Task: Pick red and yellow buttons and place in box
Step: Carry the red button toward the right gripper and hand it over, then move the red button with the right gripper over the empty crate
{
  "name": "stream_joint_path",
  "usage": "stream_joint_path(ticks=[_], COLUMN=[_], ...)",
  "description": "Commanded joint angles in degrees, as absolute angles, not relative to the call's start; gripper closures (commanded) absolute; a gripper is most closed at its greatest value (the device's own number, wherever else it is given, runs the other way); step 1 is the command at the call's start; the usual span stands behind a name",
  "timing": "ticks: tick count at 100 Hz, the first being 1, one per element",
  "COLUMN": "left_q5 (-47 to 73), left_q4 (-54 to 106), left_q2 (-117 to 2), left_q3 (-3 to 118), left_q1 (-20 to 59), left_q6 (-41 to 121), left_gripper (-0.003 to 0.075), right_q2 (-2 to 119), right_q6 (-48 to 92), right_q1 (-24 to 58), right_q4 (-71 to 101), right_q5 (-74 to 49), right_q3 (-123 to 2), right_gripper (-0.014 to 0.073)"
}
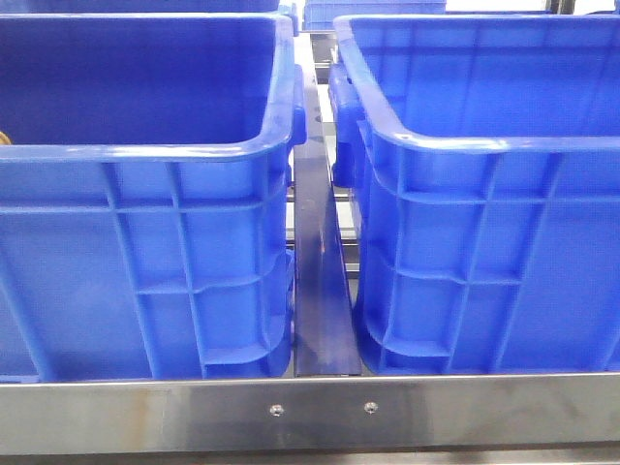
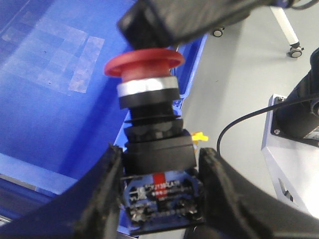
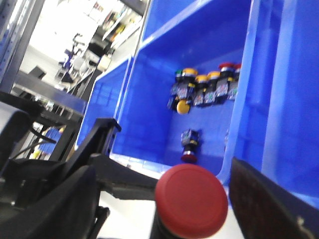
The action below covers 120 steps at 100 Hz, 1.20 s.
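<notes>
In the left wrist view my left gripper (image 2: 159, 162) is shut on the dark body and blue contact block of a red button (image 2: 144, 64), held above a blue crate (image 2: 45, 99). My right gripper (image 3: 164, 204) is open, with the same button's red cap (image 3: 191, 200) between its wide-apart fingers (image 3: 271, 199); its black body also shows at the cap in the left wrist view (image 2: 169, 20). Beyond it, a crate (image 3: 149, 89) holds a row of buttons (image 3: 207, 87) with yellow, red and green caps, one loose yellow button (image 3: 183, 106) and one lying red button (image 3: 190, 145). Neither gripper shows in the front view.
Two large blue crates (image 1: 145, 242) (image 1: 484, 242) stand side by side behind a metal rail (image 1: 310, 412), with a narrow dark gap (image 1: 318, 281) between them. A white cabinet with a black cable (image 2: 289, 149) stands on the grey floor.
</notes>
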<state>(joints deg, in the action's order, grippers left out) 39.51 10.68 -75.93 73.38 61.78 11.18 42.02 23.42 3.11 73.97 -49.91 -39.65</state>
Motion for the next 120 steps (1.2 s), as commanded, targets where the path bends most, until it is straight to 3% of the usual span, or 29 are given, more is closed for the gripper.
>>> stream_joint_path(ticks=[1, 22, 43, 59, 75, 88, 97, 112, 120], left_q5=[35.53, 35.53, 35.43, 35.43, 35.43, 35.53, 35.63, 35.59, 35.66], left_q4=[11.49, 11.71, 11.83, 11.93, 11.93, 11.93, 11.93, 11.93, 11.93], left_q2=[-74.09, -74.09, -74.09, -74.09, -74.09, -74.09, -74.09, -74.09, -74.09], left_q3=[75.06, 75.06, 75.06, 75.06, 75.06, 75.06, 75.06, 75.06, 75.06], left_q1=[62.15, 62.15, 62.15, 62.15, 62.15, 62.15, 62.15, 62.15, 62.15], left_q6=[11.1, 11.1, 11.1, 11.1, 11.1, 11.1, 11.1, 10.99, 10.99], left_gripper=[0.0739, 0.0739, 0.0739, 0.0739, 0.0739, 0.072, 0.0591, 0.0217, 0.0115], right_q2=[43.49, 44.68, 44.68, 44.68, 44.68, 44.68, 44.68, 44.68, 44.68], right_q6=[25.5, 25.52, 25.52, 25.52, 25.52, 26.05, 26.78, 28.09, 28.77], right_q1=[3.07, 3.07, 3.07, 3.07, 3.07, 3.07, 3.07, 3.07, 3.07], right_q4=[78.62, 78.81, 79.43, 79.56, 79.56, 79.56, 79.56, 79.56, 79.56], right_q5=[-51.29, -52.97, -54.01, -55.64, -55.66, -55.66, -55.24, -53.66, -52.52], right_q3=[-41.2, -41.2, -41.2, -41.2, -41.2, -41.2, -41.2, -41.2, -41.2], right_gripper=[0.0024, 0.0037, 0.0201, 0.0271, 0.0438, 0.0462, 0.0462, 0.0462, 0.0462])
